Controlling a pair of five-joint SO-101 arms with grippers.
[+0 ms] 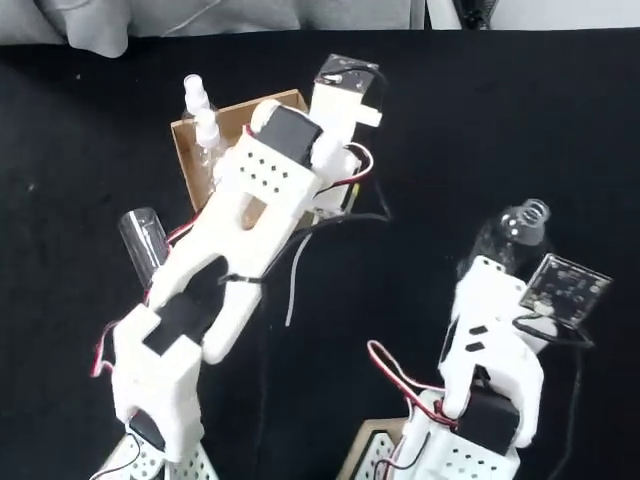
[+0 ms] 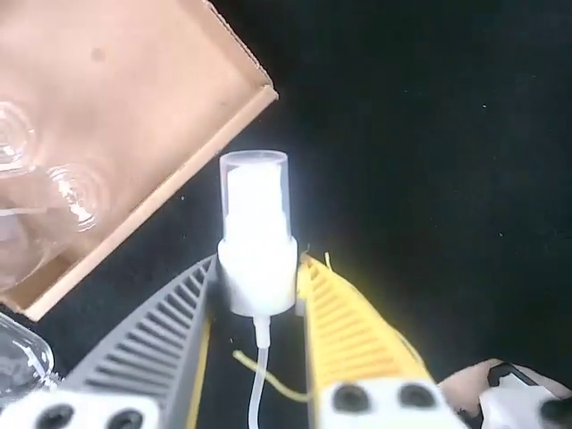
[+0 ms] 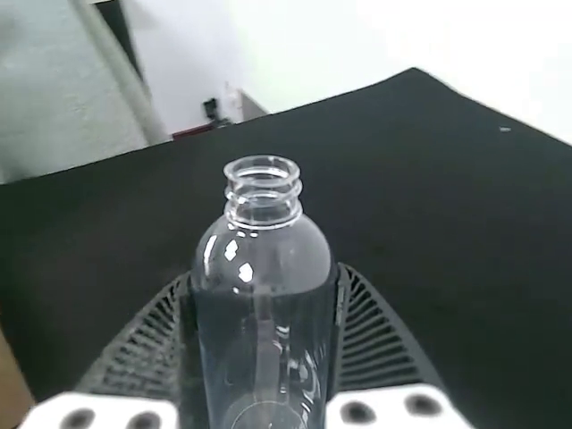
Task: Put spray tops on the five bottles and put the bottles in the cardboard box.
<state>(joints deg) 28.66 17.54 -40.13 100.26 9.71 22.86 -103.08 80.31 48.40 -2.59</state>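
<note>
My left gripper [image 2: 257, 273] is shut on a white spray top [image 2: 257, 234] with a clear cap, its thin dip tube hanging down between the grey and yellow fingers. It hangs just beside a corner of the cardboard box [image 2: 143, 107], over the black table. Three capped bottles [image 1: 203, 112] stand in the box [image 1: 238, 122]. My right gripper [image 3: 259, 304] is shut on a clear bottle [image 3: 259, 259], held upright with its threaded neck bare. That bottle [image 1: 515, 232] stands at the right of the table, apart from the left arm.
One more clear bottle [image 1: 145, 238] without a top lies on the black table left of the left arm. A piece of cardboard [image 1: 365, 452] sits at the front edge between the arm bases. The black table between box and right arm is bare.
</note>
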